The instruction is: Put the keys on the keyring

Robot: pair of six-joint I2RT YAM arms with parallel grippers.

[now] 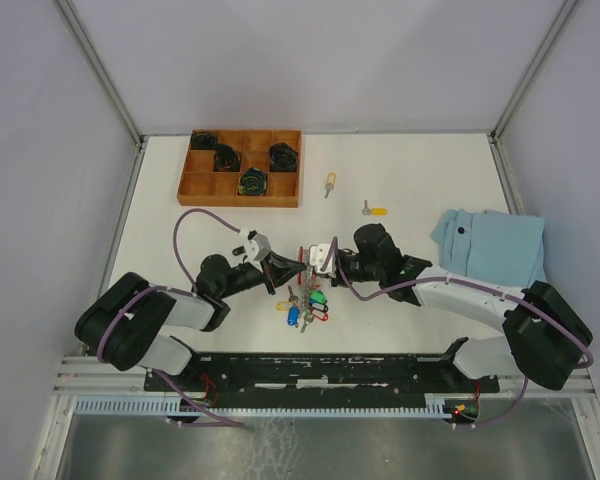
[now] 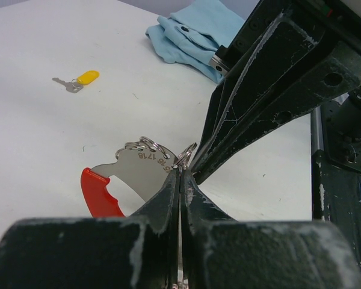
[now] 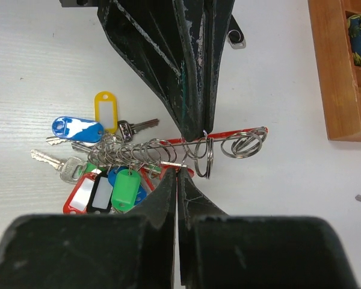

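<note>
Left pincer (image 2: 182, 173), right pincer (image 3: 177, 173) pinch keyring (image 3: 132, 159).

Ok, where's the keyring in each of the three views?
Top external: keyring at centre, between the two arms' tips.
Left wrist: keyring at centre, just above that camera's own fingers.
Right wrist: keyring left of centre, rings trailing right.
Shared landmark: left gripper and right gripper, both shut, tips meeting at its rings.

Keyring (image 1: 307, 298), a bunch of silver rings and coloured tags; 2 loose yellow-tagged keys (image 1: 375, 211) flat, well beyond it.
</note>
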